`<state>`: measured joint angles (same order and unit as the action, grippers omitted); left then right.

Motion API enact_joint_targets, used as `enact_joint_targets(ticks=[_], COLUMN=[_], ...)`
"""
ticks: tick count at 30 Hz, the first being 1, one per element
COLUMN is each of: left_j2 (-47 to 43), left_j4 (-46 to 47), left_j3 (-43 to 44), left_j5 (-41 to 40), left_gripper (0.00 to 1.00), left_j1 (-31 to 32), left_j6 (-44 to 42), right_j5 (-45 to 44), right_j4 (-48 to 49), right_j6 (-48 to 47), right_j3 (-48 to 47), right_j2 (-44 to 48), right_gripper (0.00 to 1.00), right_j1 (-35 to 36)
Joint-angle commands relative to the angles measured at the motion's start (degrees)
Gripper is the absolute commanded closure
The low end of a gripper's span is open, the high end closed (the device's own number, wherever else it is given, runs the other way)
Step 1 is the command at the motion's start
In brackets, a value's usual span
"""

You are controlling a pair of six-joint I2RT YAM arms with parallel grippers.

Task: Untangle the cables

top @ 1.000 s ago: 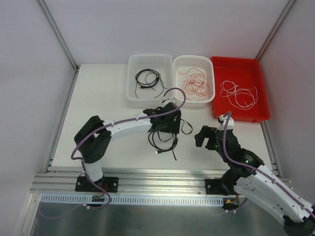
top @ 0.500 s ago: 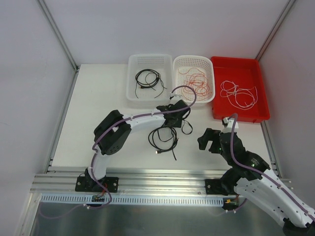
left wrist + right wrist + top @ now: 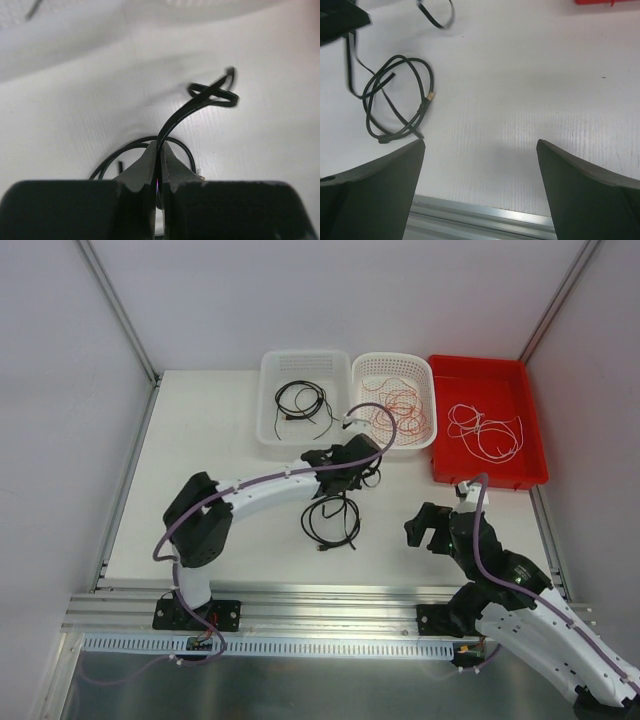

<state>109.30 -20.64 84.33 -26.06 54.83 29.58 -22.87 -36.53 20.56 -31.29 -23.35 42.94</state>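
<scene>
Cables look mostly sorted. Along the top of the frame, a black cable lies in the white bin, orange-red cables fill the basket, and white cables sit in the red tray. What seems left is the black tangle at mid-frame on the table. The left gripper now pinches one strand; a second ago its jaws stood open over the pile. At lower right, the right gripper gapes empty, as before.

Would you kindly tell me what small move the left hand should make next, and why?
Probably a slow lift: the left hand is shut on a black cable strand, and a black coil lies on the table close by. Raising it should show whether the two are tangled.
</scene>
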Motion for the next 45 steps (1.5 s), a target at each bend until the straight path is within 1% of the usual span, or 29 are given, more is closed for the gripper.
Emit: enact_joint_targets(ticks=[1, 2, 5, 8, 13, 17, 18, 19, 20, 21, 24, 28, 31, 32, 34, 35, 37, 40, 41, 42, 43, 44, 45], left_j2=[-12.34, -15.22, -19.72, -26.04, -29.4, -29.58, -29.49, -29.23, -28.53, -28.0, -24.75, -19.75, -14.21, -11.07, -7.71, -4.13, -0.42, 8.97, 10.75, 12.33, 13.65, 15.23, 15.59], left_j4=[0.69, 0.52, -0.27, -0.36, -0.54, -0.97, -0.89, -0.89, -0.89, -0.89, -0.71, -0.36, 0.08, 0.25, 0.6, 0.52, 0.69, 0.78, 0.69, 0.69, 0.78, 0.78, 0.69], left_j3=[0.92, 1.18, 2.15, 3.2, 7.23, 9.35, 9.62, 10.14, 10.67, 11.81, 13.83, 17.87, 22.09, 23.32, 27.54, 29.12, 34.21, 41.15, 42.74, 45.45, 46.18, 46.62, 46.36], left_j5=[-3.99, -4.08, -5.66, -7.85, -9.97, -5.95, -3.06, -1.37, 0.21, 2.49, 4.44, 9.35, 10.59, 11.29, 11.82, 12.7, 13.49, 15.51, 15.95, 17.0, 17.27, 17.36, 17.54], left_gripper=[1.0, 1.0, 1.0, 1.0, 1.0, 1.0, 1.0, 1.0, 1.0, 1.0, 1.0, 1.0, 1.0, 1.0, 1.0, 1.0, 1.0, 1.0, 0.98, 0.88, 0.7, 0.4, 0.27], left_j1=[0.63, 0.63, 0.63, 0.63, 0.28, -3.58, -6.46, -7.97, -9.37, -12.52, -16.06, -22.29, -25.37, -26.17, -27.49, -28.89, -30.21, -32.24, -33.02, -33.29, -33.64, -33.91, -34.26], left_j6=[-5.58, -7.24, -10.24, -13.04, -19.55, -19.66, -19.04, -18.08, -17.55, -17.19, -16.31, -14.38, -14.64, -14.73, -14.82, -14.64, -14.12, -13.24, -13.06, -13.06, -13.06, -12.97, -12.97], right_j5=[-2.44, -2.79, -3.23, -3.67, -3.58, -3.14, -2.97, -2.79, -2.79, -2.79, -2.62, -2.18, -1.82, -1.74, -1.74, -1.74, -1.65, -1.82, -1.91, -1.82, -1.82, -1.91, -1.82], right_j4=[-1.08, -1.17, -1.17, -1.26, -1.17, -0.73, -0.73, -0.56, -0.64, -0.64, -0.73, -0.64, -0.47, -0.38, -0.29, -0.29, -0.21, -0.12, -0.12, -0.03, -0.03, 0.15, 0.32], right_j6=[0.45, 0.45, 0.63, 0.8, 0.98, 1.24, 1.33, 1.24, 1.33, 1.15, 0.98, 0.98, 0.89, 0.63, 0.45, 0.19, -0.16, -0.78, -1.04, -1.39, -1.48, -1.66, -1.83], right_j3=[-1.67, -1.58, -1.32, -0.88, -0.62, -0.27, -0.18, -0.09, -0.09, -0.09, 0.17, 0.97, 1.58, 1.58, 1.67, 1.67, 1.67, 1.76, 1.76, 1.76, 1.76, 1.84, 1.76], right_j2=[1.47, 1.64, 2.17, 2.7, 2.53, 2.44, 2.52, 2.52, 2.44, 2.52, 2.26, 2.35, 2.26, 2.17, 1.74, 1.56, 1.12, 0.33, 0.07, -0.2, -0.46, -0.9, -1.16], right_gripper=[0.01, 0.01, 0.01, 0.01, 0.01, 0.01, 0.01, 0.01, 0.01, 0.01, 0.01, 0.01, 0.01, 0.01, 0.01, 0.01, 0.01, 0.01, 0.01, 0.01, 0.01, 0.01, 0.01], right_j1=[-0.22, -0.22, -0.22, -0.14, -0.22, -0.22, -0.14, -0.22, -0.22, -0.22, -0.22, -0.14, -0.22, -0.22, -0.22, -0.14, -0.22, -0.22, -0.22, -0.14, -0.22, -0.22, -0.22])
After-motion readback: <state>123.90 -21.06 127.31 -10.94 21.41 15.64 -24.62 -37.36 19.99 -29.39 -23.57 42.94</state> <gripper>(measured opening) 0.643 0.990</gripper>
